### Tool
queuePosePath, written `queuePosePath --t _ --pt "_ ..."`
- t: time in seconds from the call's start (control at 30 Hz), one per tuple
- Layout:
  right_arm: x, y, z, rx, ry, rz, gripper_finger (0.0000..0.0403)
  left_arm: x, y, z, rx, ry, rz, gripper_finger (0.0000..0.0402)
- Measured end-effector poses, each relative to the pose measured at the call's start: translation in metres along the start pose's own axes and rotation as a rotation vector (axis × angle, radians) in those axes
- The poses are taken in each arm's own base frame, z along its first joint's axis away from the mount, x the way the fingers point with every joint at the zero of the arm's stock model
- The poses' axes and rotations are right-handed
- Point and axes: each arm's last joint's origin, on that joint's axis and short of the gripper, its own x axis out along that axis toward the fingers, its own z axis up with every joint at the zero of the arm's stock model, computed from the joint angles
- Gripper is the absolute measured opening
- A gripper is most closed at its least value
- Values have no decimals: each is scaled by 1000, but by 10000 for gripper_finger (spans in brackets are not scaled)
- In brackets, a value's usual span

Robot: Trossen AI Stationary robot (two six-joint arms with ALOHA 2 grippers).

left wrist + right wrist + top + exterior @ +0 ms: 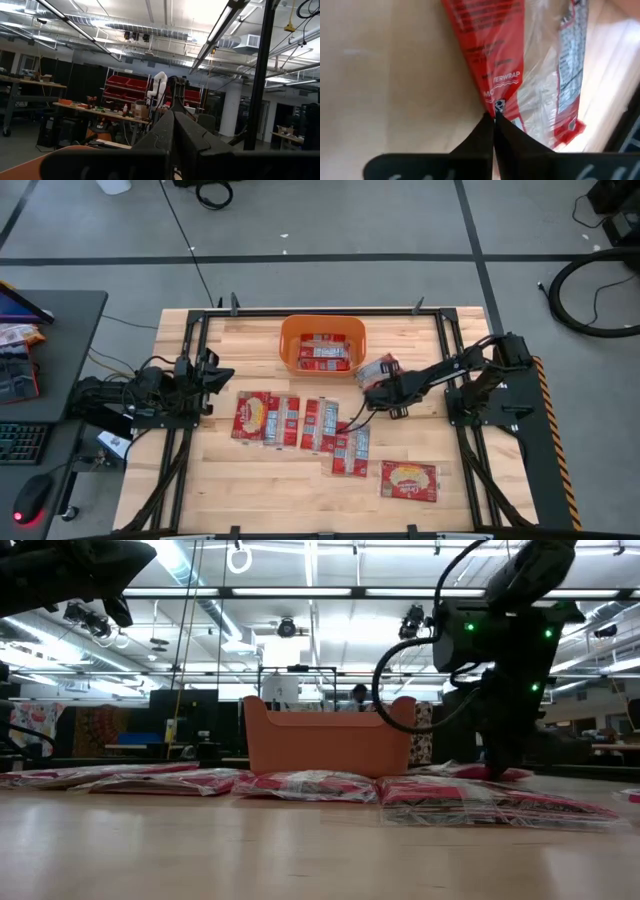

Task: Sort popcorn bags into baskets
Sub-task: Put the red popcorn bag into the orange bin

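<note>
Right gripper [493,117] pinching bag [520,75] by corner, beside tub [322,330]. Lifting clear of table [250,470], carrying over rim, dropping among bags inside. Left gripper [173,131] waiting at left edge, fingers together, empty.

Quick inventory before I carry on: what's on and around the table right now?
Basket: one, orange, far middle of the table.
Bags in basket: at least two, red and white.
Bags on table: four, red and white, in a row along the middle; one more lies apart at the near right.
Held bag: one, red, just right of the basket.
Table: one, pale wood.
Left end effector: shut, idle at the left edge.
Right end effector: shut on the held bag.
</note>
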Motion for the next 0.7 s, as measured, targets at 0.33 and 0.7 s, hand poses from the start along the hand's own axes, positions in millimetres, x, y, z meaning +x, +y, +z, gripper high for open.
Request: queuePosePath --t 0.33,0.7 --pt "-75 -16 26 61 78 149 8 0 0 0 0 -1 0 18" --pt "-167 -56 82 55 -432 237 7 0 0 0 -1 -1 0 18"
